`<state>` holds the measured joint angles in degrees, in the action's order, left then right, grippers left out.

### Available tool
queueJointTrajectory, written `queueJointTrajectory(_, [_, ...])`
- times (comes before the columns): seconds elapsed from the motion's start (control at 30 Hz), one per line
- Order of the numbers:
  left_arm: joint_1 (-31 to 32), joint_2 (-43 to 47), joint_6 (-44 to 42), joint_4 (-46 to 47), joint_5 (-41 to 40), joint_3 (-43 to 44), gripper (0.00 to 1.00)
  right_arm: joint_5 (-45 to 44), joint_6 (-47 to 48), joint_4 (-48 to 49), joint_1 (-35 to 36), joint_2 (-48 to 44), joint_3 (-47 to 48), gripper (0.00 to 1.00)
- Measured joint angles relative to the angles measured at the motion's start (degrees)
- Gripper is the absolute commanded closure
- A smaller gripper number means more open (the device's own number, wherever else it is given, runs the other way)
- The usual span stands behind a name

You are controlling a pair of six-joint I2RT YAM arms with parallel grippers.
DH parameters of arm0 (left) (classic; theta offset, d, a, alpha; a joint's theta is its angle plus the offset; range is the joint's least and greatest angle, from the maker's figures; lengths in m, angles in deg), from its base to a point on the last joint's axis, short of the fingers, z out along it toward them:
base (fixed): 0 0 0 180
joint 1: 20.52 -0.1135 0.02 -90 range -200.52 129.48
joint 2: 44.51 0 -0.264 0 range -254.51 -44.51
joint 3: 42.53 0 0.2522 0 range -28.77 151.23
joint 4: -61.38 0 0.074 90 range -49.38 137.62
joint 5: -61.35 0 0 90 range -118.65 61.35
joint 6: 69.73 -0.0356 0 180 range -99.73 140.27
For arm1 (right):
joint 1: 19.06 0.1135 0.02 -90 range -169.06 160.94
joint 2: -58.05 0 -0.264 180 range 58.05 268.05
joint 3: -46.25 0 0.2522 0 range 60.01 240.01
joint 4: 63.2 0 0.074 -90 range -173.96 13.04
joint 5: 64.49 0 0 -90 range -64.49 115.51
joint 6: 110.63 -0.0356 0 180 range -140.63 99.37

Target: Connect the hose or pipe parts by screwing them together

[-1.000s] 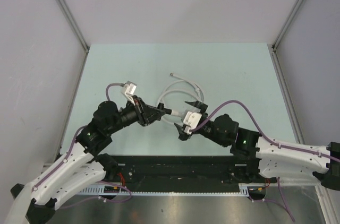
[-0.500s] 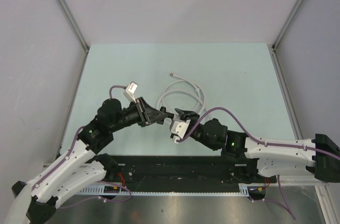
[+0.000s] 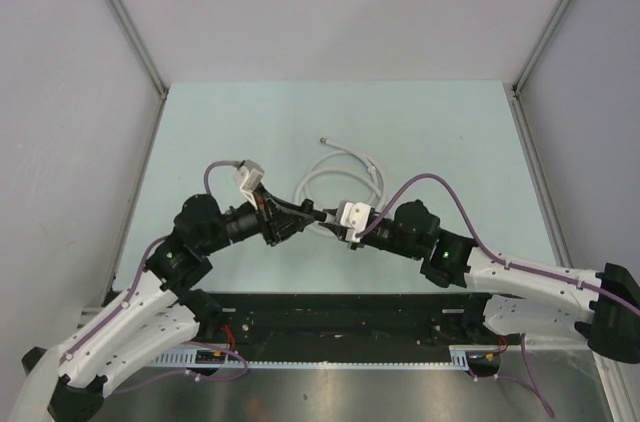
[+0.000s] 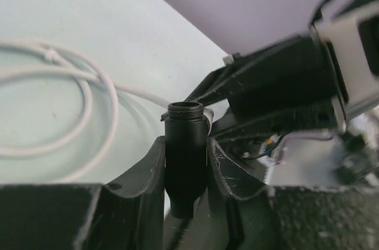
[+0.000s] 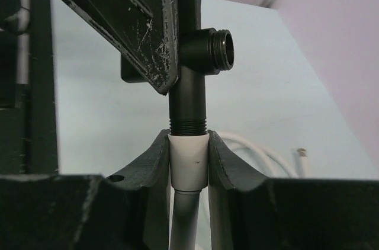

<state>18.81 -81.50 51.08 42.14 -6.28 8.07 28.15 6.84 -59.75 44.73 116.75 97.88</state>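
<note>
My left gripper [image 4: 185, 143] is shut on a black pipe fitting [image 4: 185, 121], whose threaded mouth points away from the wrist. In the right wrist view that black fitting [image 5: 188, 99] has a threaded side port and hangs from the left gripper's finger [image 5: 130, 19]. Its lower thread meets a white screw fitting [image 5: 188, 164] on the end of a white hose [image 5: 182, 226]. My right gripper [image 5: 188, 137] is shut on that white fitting. From above, the left gripper [image 3: 300, 213] and the right gripper [image 3: 334, 221] meet tip to tip. The coiled hose [image 3: 340, 174] lies just behind them.
The hose's free end [image 3: 322, 140] lies farther back on the pale green table [image 3: 450, 132]. Purple cables [image 3: 440, 185] arch over both wrists. A black rail [image 3: 330, 317] runs along the near edge. Grey walls [image 3: 60, 92] close in the left and right sides.
The right gripper came left toward the left gripper, turned at the wrist, and went from wide open to shut on the white fitting. The left gripper kept its grip and barely moved.
</note>
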Motion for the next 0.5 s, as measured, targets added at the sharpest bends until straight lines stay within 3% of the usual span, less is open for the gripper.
queueJointTrajectory(0.13, [0.4,2.4,-10.8,8.6,2.2,-5.4,1.00,13.3,-6.3,-0.9,-6.4,0.0,0.1,1.00])
queueJointTrajectory(0.37, [0.7,-6.0,-26.1,15.8,7.5,-5.5,1.00,29.9,-15.1,-3.0,-16.8,1.5,0.1,0.98])
queueJointTrajectory(0.43, [0.7,-7.1,-28.6,16.4,8.5,-5.5,1.00,32.5,-17.1,-3.4,-18.4,2.0,0.1,0.89])
queueJointTrajectory(0.47, [0.7,-7.3,-29.4,16.6,8.9,-5.5,1.00,32.7,-17.9,-3.6,-18.8,2.1,0.1,0.72])
queueJointTrajectory(0.5, [0.7,-7.3,-29.8,16.7,9.2,-5.5,1.00,32.5,-18.4,-3.7,-18.9,2.1,0.1,0.65])
